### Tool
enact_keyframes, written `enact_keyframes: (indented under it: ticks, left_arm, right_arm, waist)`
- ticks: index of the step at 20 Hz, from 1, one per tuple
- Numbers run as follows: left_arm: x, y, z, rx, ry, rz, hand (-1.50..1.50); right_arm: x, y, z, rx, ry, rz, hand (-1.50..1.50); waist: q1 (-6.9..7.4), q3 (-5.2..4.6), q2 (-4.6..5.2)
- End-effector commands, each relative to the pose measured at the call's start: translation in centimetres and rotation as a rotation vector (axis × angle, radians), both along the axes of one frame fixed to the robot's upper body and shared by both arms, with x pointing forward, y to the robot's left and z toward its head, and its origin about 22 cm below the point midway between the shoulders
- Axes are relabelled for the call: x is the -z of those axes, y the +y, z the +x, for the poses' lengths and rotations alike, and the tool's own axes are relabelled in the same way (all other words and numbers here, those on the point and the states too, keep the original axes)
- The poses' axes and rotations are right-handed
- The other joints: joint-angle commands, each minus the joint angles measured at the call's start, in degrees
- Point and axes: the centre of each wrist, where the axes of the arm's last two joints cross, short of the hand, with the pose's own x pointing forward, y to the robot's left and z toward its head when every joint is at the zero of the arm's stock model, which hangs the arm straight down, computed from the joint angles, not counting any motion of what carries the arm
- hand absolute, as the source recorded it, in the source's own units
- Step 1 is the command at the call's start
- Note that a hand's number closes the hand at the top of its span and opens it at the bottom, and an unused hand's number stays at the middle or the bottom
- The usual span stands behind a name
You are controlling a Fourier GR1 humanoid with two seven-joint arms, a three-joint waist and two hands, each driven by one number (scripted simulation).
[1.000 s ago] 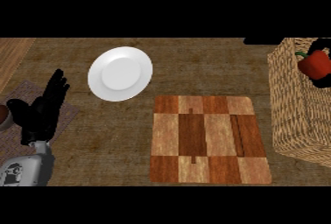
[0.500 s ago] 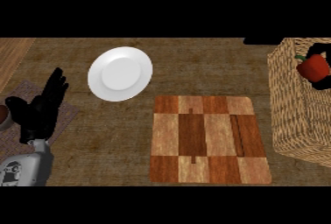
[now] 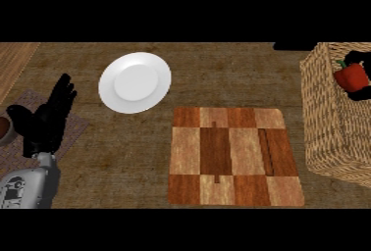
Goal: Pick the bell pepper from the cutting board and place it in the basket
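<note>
Your left hand [image 3: 45, 125] shows at the view's left, on its grey forearm [image 3: 29, 188]. It is spread wide, fingers straight and pointing away from you, thumb out to its left. It holds nothing. Under it lies a mat [image 3: 75, 131], and just left of the thumb, at the view's edge, is part of a brown round thing [image 3: 4, 131]; you cannot tell whether the thumb touches it.

Just ahead and right of the fingertips lies the white plate [image 3: 135, 82], apart from the hand. Further right of the hand, past a strip of bare counter [image 3: 239, 73], is the board [image 3: 233, 157], with nothing on it.

The pepper [image 3: 351, 76], red with a green stem, is well to the right of that hand, inside the basket [image 3: 326, 122] at the view's right edge. Black parts of your right hand [image 3: 358, 94] show above and below the pepper, right against it. Most of that hand is cut off by the edge, so you cannot tell whether it grasps the pepper or has released it. The basket stands just right of the board.
</note>
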Motion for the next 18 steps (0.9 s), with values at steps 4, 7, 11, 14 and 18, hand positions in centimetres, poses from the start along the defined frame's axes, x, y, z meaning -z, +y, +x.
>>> enact_keyframes:
  ticks: [4, 7, 11, 14, 18]
  left_arm:
    - [0.7, -1.2, -0.2, 0.014, 0.003, -0.003, 0.00]
    - [-0.9, -1.0, 0.7, -0.003, -0.008, -0.015, 0.00]
    - [1.8, -2.2, 0.0, 0.019, -0.001, 0.008, 0.00]
    - [0.9, -2.1, 0.2, 0.018, -0.017, 0.001, 0.00]
    - [1.2, 0.0, -0.1, 0.017, -0.009, 0.001, 0.00]
  right_arm:
    - [0.7, -2.0, -0.6, 0.022, 0.034, -0.039, 1.50]
    - [2.1, -1.6, -0.9, 0.014, 0.067, -0.030, 1.50]
    - [1.4, -0.5, 0.2, 0.030, 0.118, -0.045, 1.50]
    - [2.7, -1.5, -0.8, 0.033, 0.149, -0.025, 1.50]
    - [2.9, -1.5, -0.8, 0.047, 0.163, -0.031, 1.50]
  waist:
    - [0.63, 0.19, 0.41]
    - [0.42, 0.18, 0.34]
    - [0.53, 0.17, 0.41]
    - [0.52, 0.19, 0.40]
    - [0.90, 0.21, 0.56]
